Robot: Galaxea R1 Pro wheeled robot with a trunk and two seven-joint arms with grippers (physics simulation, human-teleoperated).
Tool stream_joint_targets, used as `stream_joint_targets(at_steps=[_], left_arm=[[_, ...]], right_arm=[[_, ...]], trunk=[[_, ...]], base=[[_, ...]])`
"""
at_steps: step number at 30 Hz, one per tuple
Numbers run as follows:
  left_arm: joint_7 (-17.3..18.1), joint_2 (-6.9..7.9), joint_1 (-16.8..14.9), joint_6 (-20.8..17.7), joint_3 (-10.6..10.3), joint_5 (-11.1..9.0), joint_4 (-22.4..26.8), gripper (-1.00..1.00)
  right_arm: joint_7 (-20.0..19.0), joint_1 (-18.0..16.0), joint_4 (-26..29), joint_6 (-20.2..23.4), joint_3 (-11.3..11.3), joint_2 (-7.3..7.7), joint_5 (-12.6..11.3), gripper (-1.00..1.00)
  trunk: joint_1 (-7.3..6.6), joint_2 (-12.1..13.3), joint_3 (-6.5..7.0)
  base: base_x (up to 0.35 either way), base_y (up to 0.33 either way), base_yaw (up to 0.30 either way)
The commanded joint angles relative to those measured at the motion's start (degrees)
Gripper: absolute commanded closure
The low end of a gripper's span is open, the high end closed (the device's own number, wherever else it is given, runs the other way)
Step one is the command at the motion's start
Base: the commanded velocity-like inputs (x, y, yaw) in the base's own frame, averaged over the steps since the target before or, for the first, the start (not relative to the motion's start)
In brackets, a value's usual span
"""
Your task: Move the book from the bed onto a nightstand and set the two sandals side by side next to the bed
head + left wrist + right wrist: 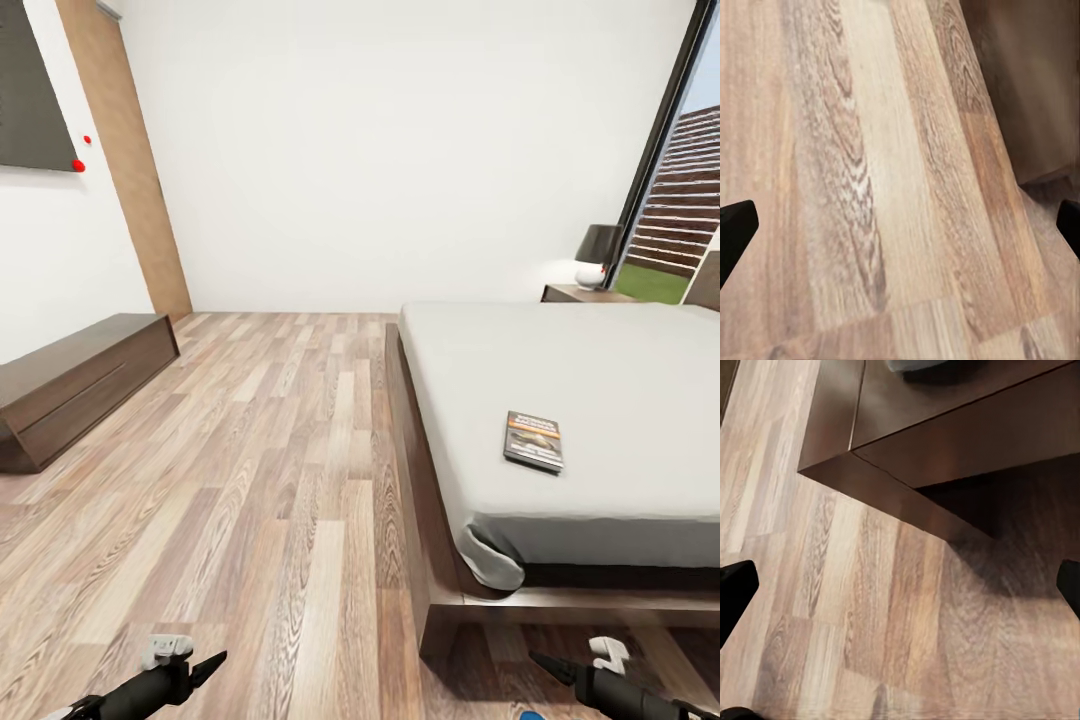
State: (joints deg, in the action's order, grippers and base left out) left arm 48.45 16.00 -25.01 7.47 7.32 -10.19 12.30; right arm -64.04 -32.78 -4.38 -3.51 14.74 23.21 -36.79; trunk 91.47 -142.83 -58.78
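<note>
The book (533, 440), dark with an orange band, lies flat on the grey mattress of the bed (600, 380), near its foot end and left side. One nightstand (578, 293) stands past the bed's far side by the window. Low over the floor at the near edge, my left gripper (205, 668) is open and holds nothing. My right gripper (545, 662) is open too, just short of the bed's foot corner. In the right wrist view the dark frame corner (907, 457) lies ahead of the spread fingers (735, 589). A sliver of bright blue (530, 715) shows at the bottom edge; I cannot identify it.
A long dark-brown dresser (80, 380) stands against the left wall. A dark-shaded lamp (597, 255) sits on the nightstand. Wood-plank floor (270, 470) stretches between dresser and bed. A tall window (680, 200) is at the far right. The left wrist view looks down on floor planks (885, 187).
</note>
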Motion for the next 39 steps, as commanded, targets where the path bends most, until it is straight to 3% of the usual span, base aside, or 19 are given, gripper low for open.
stream_joint_targets(at_steps=[1, 4, 8, 14, 22, 32, 33, 36, 39], left_arm=[[-0.01, -0.55, -0.04, 0.27, 0.24, 0.17, -0.1, -1.0], [-2.84, -2.76, -0.04, 0.26, 0.05, 0.23, -1.05, -1.0], [-5.78, -3.69, -0.04, 0.25, -1.59, 0.27, -1.49, -1.0], [-6.4, -3.86, -0.04, 0.25, -2.75, 0.26, -1.57, -1.0], [-6.45, -3.87, -0.04, 0.26, -2.84, 0.26, -1.59, -1.0], [-6.59, -3.88, -0.04, 0.26, -2.88, 0.26, -1.63, -1.0], [-6.6, -3.88, -0.04, 0.26, -2.9, 0.26, -1.64, -1.0], [-6.63, -3.88, -0.04, 0.26, -2.88, 0.23, -1.67, -1.0], [-7.04, -4.01, -0.04, 0.26, -2.95, 0.23, -2.33, -1.0]], right_arm=[[-0.19, -0.09, -0.22, -0.36, 0.44, -0.34, 0.86, -1.0], [-0.05, -0.09, -0.27, -0.34, 0.46, -0.86, 3.32, -1.0], [0.03, -0.09, -0.28, -0.36, 0.39, -1.97, 3.94, -1.0], [0.05, -0.09, -0.28, -0.36, 0.36, -2.44, 4.02, -1.0], [0.05, -0.09, -0.28, -0.36, 0.29, -2.47, 4.01, -1.0], [0.54, -0.09, -0.3, -0.53, 0.28, -2.59, 4.0, -1.0], [1.8, -0.09, -0.32, -1.12, 0.26, -3.05, 4.01, -1.0], [9.98, -0.04, -0.35, -4.61, 0.22, -6.74, 4.01, -1.0], [22.35, 1.37, -0.36, -10.21, 0.2, -14.06, 4.26, -1.0]], trunk=[[-0.24, 0.39, 0.13], [-0.9, 1.59, 0.67], [-1.78, 3.2, 1.39], [-3.09, 5.6, 2.47], [-3.09, 5.6, 2.47], [-5.29, 9.62, 4.26], [-5.51, 10.02, 4.44], [-6.17, 11.22, 4.98], [-6.83, 12.42, 5.52]], base=[[0.0, 0.0, 0.0], [0.0, 0.0, 0.0], [0.0, 0.0, 0.0], [0.0, 0.0, 0.0], [0.0, 0.0, 0.0], [0.0, 0.0, 0.0], [0.0, 0.0, 0.0], [0.0, 0.0, 0.0], [0.0, 0.0, 0.0]])
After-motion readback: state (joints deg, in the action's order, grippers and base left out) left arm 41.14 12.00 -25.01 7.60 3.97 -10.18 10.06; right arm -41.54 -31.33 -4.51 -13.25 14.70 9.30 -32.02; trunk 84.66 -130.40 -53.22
